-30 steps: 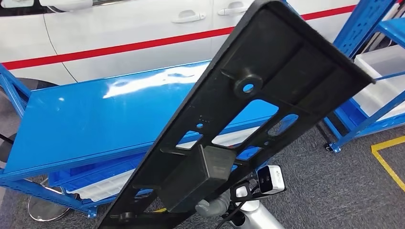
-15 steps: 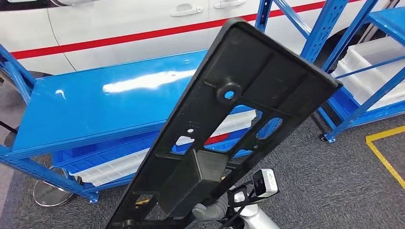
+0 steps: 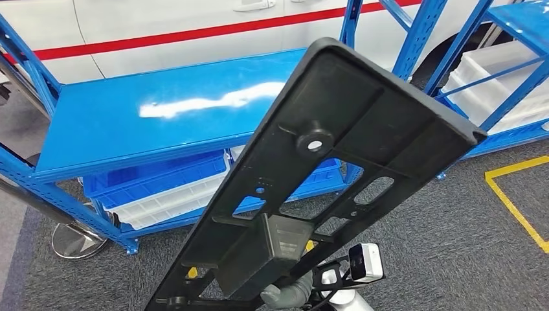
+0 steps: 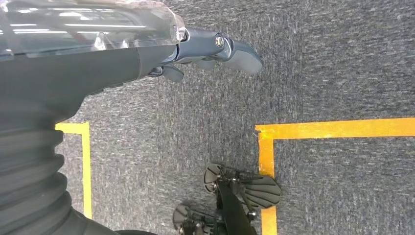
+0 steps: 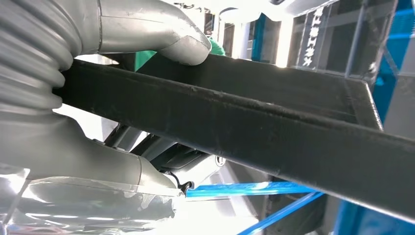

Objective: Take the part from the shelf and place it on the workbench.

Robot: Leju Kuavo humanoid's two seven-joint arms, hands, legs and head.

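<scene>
A: Part [image 3: 336, 175], one long black plastic panel, ran from seven o'clock up to two o'clock across the head view, carried low by the right hand [image 5: 98, 98], whose thumb lay over its top edge with the palm beneath it.

B: What had changed in the last second?

A: The whole picture had shifted; the blue table [image 3: 162, 110] sat higher and slightly further right, and a second blue shelf rack [image 3: 492, 71] had come into fuller sight at two o'clock. I judged the robot was turning with the part, not yet setting it down.

B: And the left hand [image 4: 215, 49]?

A: It hung over the grey carpet [image 4: 318, 63] holding nothing, fingers loosely apart.

B: Counts?

A: One part, one white car [image 3: 162, 19] with a red stripe behind, two racks, white bins [image 3: 168, 201] under the table.
</scene>
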